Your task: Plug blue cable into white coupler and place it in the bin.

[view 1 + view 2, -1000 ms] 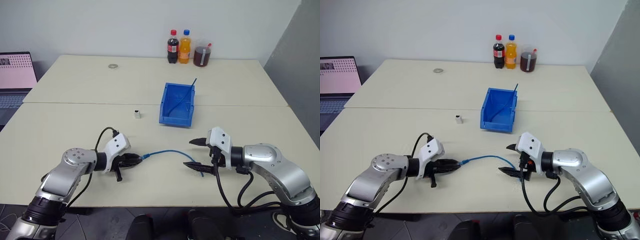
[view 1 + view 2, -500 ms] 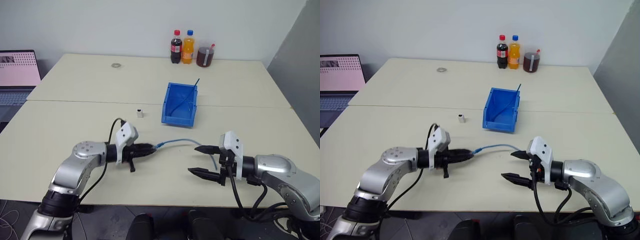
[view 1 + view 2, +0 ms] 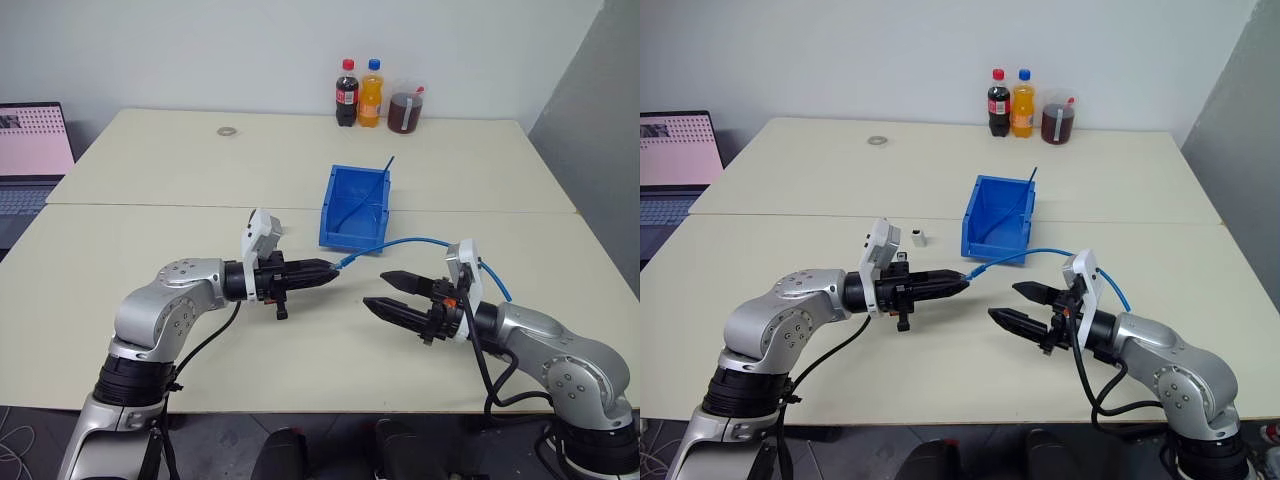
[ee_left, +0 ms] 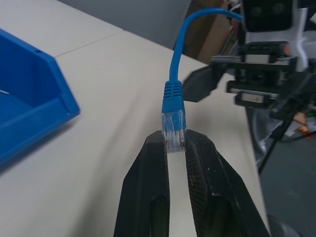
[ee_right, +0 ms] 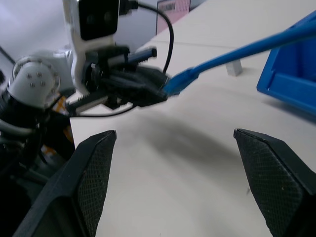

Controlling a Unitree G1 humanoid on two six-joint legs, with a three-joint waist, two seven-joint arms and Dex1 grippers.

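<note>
Left gripper [image 3: 328, 270] jaws clamped on blue cable [image 4: 174, 101] plug, raised for mating | right gripper [image 3: 392, 293] jaws wide, empty | white coupler [image 3: 920, 238] (unplugged) on surface [image 3: 150, 170] beside bin [image 3: 356, 207]

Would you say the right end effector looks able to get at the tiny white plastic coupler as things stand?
Probably yes, though awkwardly: the right end effector is open and empty, but the tiny white plastic coupler lies across the table beyond the left end effector, which holds the thin light-blue cable between them.

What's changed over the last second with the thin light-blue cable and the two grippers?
The left gripper, shut on the thin light-blue cable by its plug, lifted it off the table. The right gripper stayed open, empty. The tiny white coupler and bright blue bin stayed put.
</note>
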